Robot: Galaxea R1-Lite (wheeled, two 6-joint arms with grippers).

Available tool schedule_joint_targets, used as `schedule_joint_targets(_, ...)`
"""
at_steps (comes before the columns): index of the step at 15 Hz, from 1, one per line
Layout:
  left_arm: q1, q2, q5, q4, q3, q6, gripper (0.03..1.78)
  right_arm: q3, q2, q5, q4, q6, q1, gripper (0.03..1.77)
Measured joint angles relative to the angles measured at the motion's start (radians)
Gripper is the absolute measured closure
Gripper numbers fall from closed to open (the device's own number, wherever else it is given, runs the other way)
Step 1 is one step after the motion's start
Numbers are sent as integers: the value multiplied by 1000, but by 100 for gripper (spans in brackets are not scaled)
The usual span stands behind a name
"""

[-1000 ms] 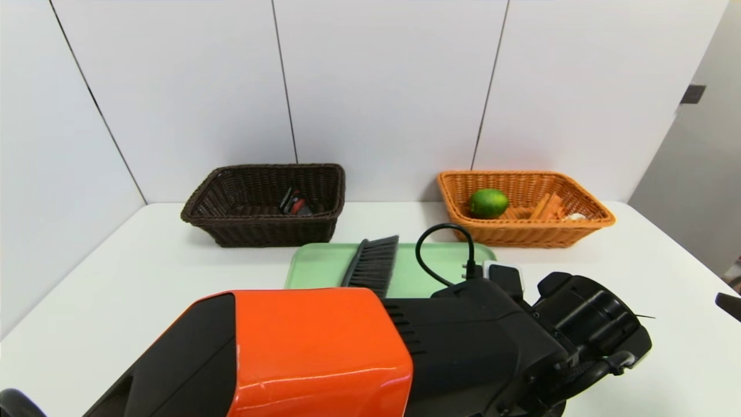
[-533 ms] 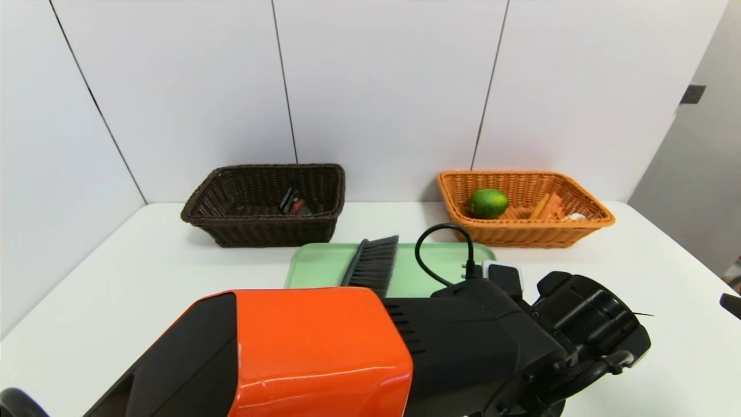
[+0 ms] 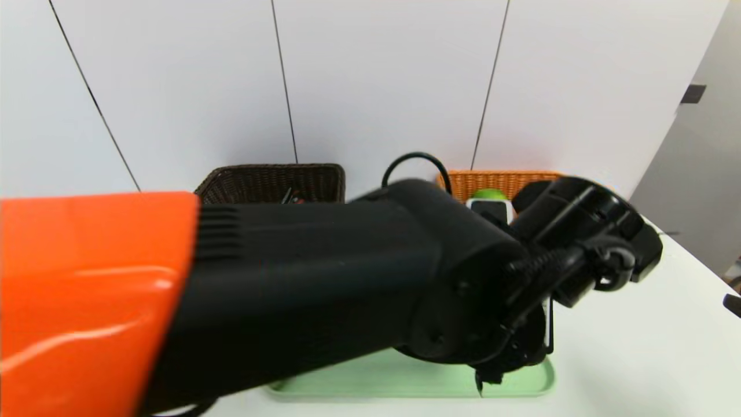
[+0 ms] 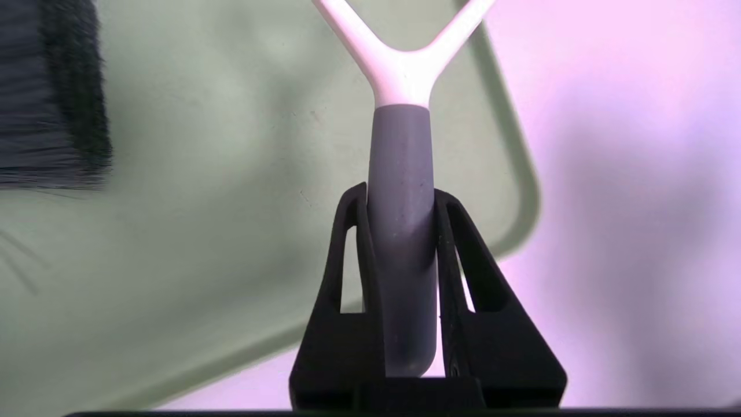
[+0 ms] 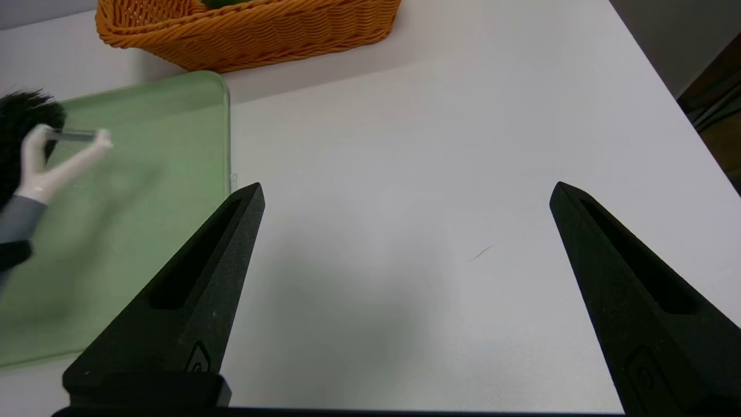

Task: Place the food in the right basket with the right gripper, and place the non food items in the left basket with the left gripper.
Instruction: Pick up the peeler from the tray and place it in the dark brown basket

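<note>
1. Two jaws of the left gripper point(image 4: 400, 188) are clenched on the grey handle of a white-headed peeler point(image 4: 402, 139), which is held above the green tray point(image 3: 405, 379).
2. Both fingers of the right gripper point(image 5: 408, 185) are spread wide, with nothing grasped; it is parked over the worktop point(image 3: 637, 347), beyond the tray's right edge.
3. Beside the peeler, a dark-bristled brush point(image 4: 46, 92) is seen on the tray.
4. Behind the tray, the brown basket point(image 3: 266, 169) is set to the left; a dark item with some red point(image 3: 295, 198) is partly seen in it, too hidden to be named.
5. A green fruit point(image 3: 488, 194) is held in the orange basket point(image 3: 503, 178), to the right; the rest of its inside is blocked by the left arm point(image 3: 318, 278).
6. The white worktop is backed by a white panelled wall point(image 3: 376, 87).
7. Between the tray's right edge and the worktop's right edge, a broad stretch is left for moving. The middle of the head view is crossed by the left arm, and the black cable loop point(image 3: 417, 154) is arched above its wrist, before the wall.
</note>
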Motion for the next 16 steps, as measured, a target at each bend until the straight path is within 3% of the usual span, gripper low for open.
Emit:
schedule_joint_targets(5,120,-255,-88,76,0,131,152,1,1,0,0,0,0,10)
schedule_joint_targets(8,313,-371,-180,139,10,221,152,5,3,0,-1,0,0,10)
schedule_joint_targets(11,560,-431,-310,150,37,332,152,20,4,0,-4,0,0,10)
schedule_joint_targets(14,793,-420,-429,126,59,441,152,28,2,0,-4,1,0,10)
schedule_joint_targets(16,902,-369,-467,92,67,481,152,32,-2,-4,-5,11,0,10)
